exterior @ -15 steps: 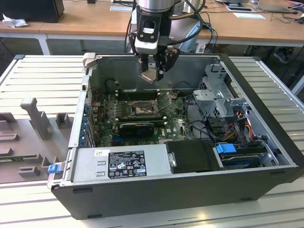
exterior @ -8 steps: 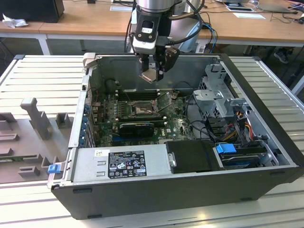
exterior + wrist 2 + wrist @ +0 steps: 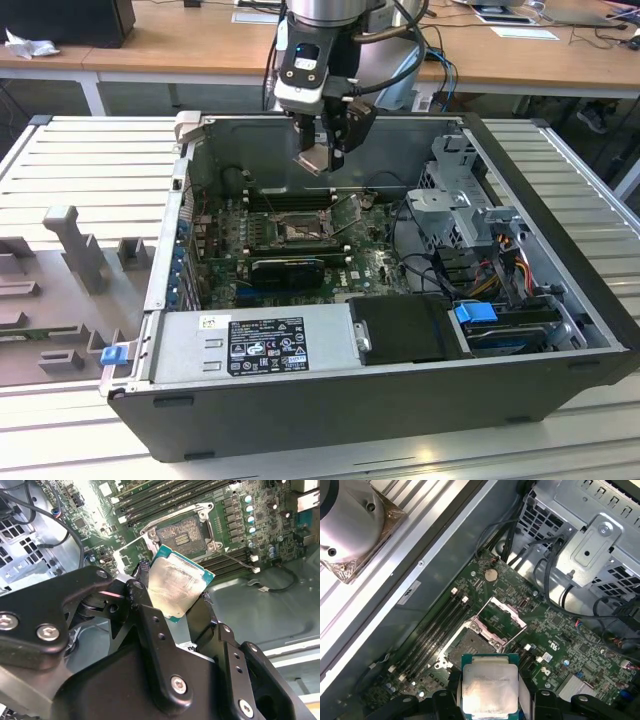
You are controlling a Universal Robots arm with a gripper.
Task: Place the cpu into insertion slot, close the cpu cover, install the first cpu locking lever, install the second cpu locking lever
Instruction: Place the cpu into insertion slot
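Observation:
My gripper (image 3: 322, 150) hangs inside the open computer case, above the motherboard (image 3: 380, 262), and is shut on the cpu (image 3: 312, 160). The cpu (image 3: 177, 587) is a small square chip with a pale metal face and green edge, pinched between the two black fingers (image 3: 145, 610). In the first wrist view the cpu (image 3: 490, 687) sits just short of the insertion slot (image 3: 470, 645), whose grey pin field lies bare. The cpu cover (image 3: 506, 614) stands tilted up beside the slot. The insertion slot (image 3: 186, 532) and the cpu cover (image 3: 125, 555) also appear below the chip in the second wrist view.
Long black memory slots (image 3: 437, 627) run beside the socket. A silver drive cage (image 3: 455, 205) and cables (image 3: 500, 260) fill the exterior view's right side of the case. The power supply (image 3: 255, 345) lies along the front. A grey fixture (image 3: 70, 250) sits outside the case on the left.

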